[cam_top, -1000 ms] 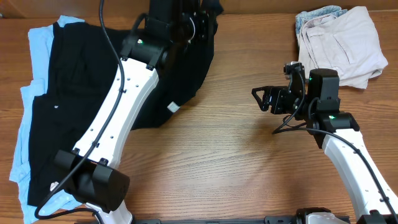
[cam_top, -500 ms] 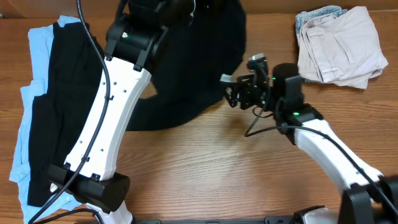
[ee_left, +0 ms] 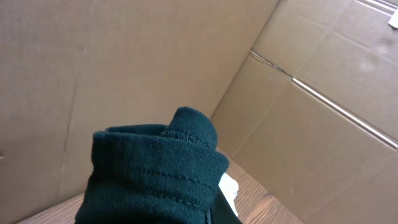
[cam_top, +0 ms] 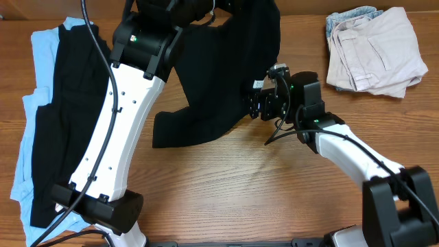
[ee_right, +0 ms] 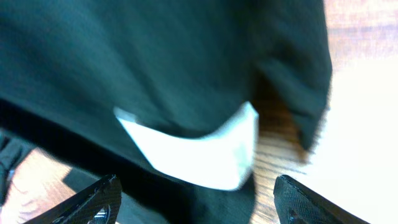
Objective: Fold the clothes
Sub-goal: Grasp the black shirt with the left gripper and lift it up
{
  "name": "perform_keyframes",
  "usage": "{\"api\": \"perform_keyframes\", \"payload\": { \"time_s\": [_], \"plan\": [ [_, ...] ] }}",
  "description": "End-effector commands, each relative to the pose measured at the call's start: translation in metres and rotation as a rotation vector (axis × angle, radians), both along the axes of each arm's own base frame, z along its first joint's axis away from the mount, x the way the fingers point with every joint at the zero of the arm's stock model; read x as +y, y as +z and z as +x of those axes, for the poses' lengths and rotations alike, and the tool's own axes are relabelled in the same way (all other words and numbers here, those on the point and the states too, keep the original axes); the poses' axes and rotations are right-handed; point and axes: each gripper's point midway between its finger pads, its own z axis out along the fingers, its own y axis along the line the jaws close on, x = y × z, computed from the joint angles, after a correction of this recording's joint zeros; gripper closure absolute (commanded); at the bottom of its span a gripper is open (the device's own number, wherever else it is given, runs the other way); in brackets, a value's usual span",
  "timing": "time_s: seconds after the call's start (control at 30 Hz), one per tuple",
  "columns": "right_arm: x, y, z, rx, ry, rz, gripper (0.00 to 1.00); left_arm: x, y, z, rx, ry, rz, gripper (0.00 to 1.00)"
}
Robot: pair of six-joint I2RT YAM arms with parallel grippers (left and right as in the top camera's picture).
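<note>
The table [cam_top: 226,199] is wooden. The black short-sleeved shirt [cam_top: 219,89] hangs over its far middle part: the top is lifted and the lower edge trails on the wood. It falls in soft folds and sags under its own weight, so I judge it light, limp and not fragile. It will not keep any shape, and it will likely slide easily over the smooth wood. A good place to take hold seems to be a seam or a hem, where the cloth is doubled, and two points far apart would let it spread flat.

At the left edge lies a light blue garment [cam_top: 24,116] with a second black garment [cam_top: 65,103] on top of it. A pile of beige clothes [cam_top: 374,51] sits at the far right corner, well apart from the shirt.

The left tool is pressed together and pinches a bunched, stitched edge of the shirt [ee_left: 155,174]. Its fingers are covered by this cloth, so it cannot be seen how deep the grip is. The right tool [ee_right: 199,202] is spread wide and holds nothing. It is just beside the shirt's right edge, near the white label [ee_right: 199,152].

The left arm [cam_top: 123,123] covers part of the shirt, so the sleeves and the collar cannot be found with certainty. The top of the shirt is cut off by the frame in the overhead view. The right wrist view is blurred, and the text on the label cannot be read. The left wrist view shows mostly cardboard [ee_left: 311,93] behind the cloth.
</note>
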Motion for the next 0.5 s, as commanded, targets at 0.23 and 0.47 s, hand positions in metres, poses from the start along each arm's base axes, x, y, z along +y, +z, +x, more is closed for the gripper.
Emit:
{"api": "perform_keyframes", "payload": {
  "time_s": [0.23,0.47],
  "plan": [
    [0.025,0.0,-0.001,-0.008,0.128,0.109,0.27,0.002,0.028,-0.007,-0.067,0.002,-0.041,0.96],
    [0.039,0.021,-0.001,-0.064,0.19,0.187,0.68,0.014,0.04,0.0,-0.106,0.036,-0.064,0.96]
  ]
}}
